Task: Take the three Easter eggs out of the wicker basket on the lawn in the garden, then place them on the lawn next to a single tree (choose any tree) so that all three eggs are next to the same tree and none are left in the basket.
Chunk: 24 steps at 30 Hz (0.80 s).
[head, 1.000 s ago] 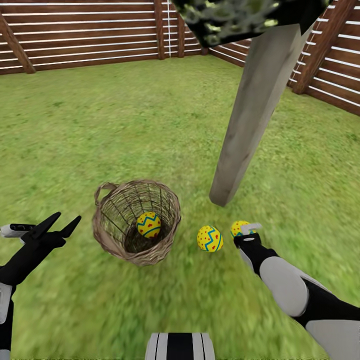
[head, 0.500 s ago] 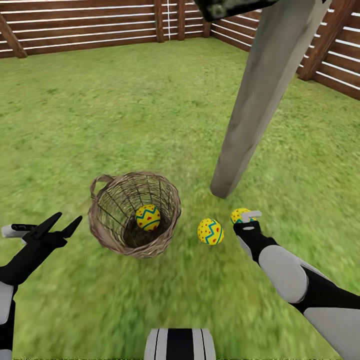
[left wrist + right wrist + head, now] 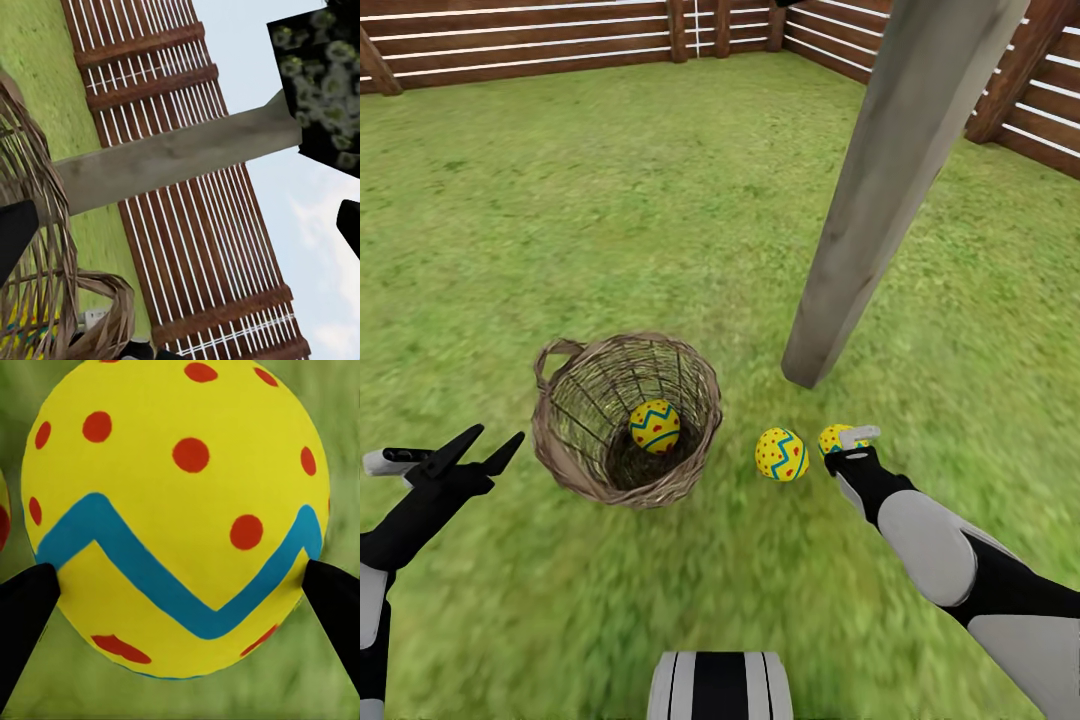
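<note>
My right end effector [image 3: 844, 441] is clamped on one Easter egg [image 3: 176, 514], low over the lawn [image 3: 610, 200] near the foot of the tree [image 3: 880, 190]. A second egg [image 3: 781, 454] lies on the grass just beside it. The third egg [image 3: 655, 426] sits inside the wicker basket [image 3: 560, 440]. My left end effector [image 3: 480, 447] hangs beside the basket, fingers apart and holding nothing.
</note>
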### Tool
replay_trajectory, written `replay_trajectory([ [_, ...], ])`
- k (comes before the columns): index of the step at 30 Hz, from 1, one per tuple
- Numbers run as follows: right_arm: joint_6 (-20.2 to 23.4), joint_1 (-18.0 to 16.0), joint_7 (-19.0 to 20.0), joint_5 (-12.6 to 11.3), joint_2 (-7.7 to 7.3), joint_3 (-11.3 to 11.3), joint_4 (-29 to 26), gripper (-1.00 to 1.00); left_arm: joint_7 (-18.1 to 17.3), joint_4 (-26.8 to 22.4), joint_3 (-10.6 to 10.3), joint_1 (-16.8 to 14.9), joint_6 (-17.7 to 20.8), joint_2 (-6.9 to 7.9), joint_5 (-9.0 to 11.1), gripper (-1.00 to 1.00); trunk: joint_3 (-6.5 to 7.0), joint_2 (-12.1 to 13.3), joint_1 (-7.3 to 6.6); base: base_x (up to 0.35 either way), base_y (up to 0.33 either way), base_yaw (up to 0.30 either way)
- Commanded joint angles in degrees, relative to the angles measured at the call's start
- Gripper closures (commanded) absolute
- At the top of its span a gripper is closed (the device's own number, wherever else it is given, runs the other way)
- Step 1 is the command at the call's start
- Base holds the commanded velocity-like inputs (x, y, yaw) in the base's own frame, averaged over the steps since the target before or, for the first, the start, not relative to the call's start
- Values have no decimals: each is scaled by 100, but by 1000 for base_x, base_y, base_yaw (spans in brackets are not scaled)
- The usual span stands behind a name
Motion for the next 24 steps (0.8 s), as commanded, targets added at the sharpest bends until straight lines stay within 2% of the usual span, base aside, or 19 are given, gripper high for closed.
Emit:
replay_trajectory([
  [1,33,-3,-8,47,4,-20,-8,100,-5,1,3,-2,40,1,18,-100,-4,-2,-1,0,0,0],
  [7,25,-4,24,47,11,-20,-8,100,-5,1,5,-2,41,-7,20,-100,-70,-6,6,0,0,0],
  [10,24,-3,246,48,4,-20,-24,100,-5,1,5,-2,42,-8,21,-100,-92,-7,9,0,0,0],
  [24,41,-2,240,44,1,-27,-44,100,-6,8,5,-2,41,-17,21,-100,-159,-11,17,0,0,0],
])
